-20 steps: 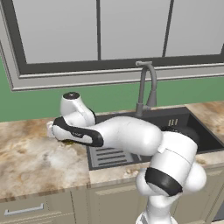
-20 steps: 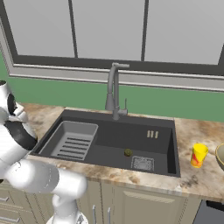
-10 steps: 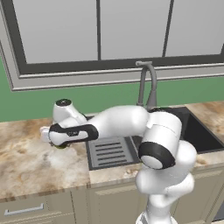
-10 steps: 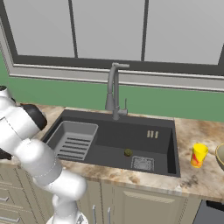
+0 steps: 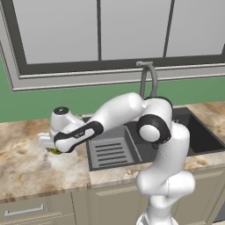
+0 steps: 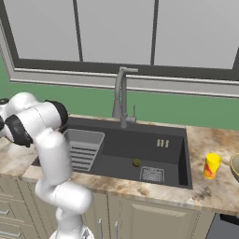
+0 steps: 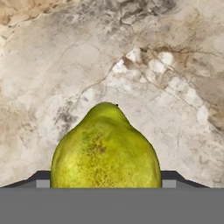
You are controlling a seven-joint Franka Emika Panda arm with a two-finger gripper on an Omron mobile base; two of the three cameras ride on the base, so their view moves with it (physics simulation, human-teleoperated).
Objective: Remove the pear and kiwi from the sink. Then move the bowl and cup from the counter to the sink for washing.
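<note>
The gripper (image 5: 52, 148) hangs over the counter (image 5: 26, 162) left of the sink (image 5: 193, 136), pointing down at the stone. Its jaws stand wide and are clamped on the pear (image 7: 105, 148), which sits between them. In the hand view the fruit bulges up from between the two dark tips, its narrow stem end pointing away from the hand, its skin yellow-green with fine brown speckles. In the left base view a sliver of the pear (image 5: 55, 151) peeks out beneath the hand, right above the marbled surface; whether it touches the stone I cannot tell.

The arm reaches far to its left: from the base it rises, bends at the dark elbow joint above the sink's front edge, then slopes down to the left across the ribbed tray insert (image 5: 110, 151), ending in the downturned wrist over the counter. In the right base view the arm folds away at the left edge of the picture.

The kiwi (image 6: 136, 163) lies on the basin floor, near the drain grate (image 6: 152, 174) and well apart from the hand. The gooseneck faucet (image 6: 122, 98) stands behind the basin. On the counter right of the sink stands the yellow cup (image 6: 212, 165) with a red marking I cannot read, and just beside it, at the picture's edge, the rim of the bowl (image 6: 235, 165).
</note>
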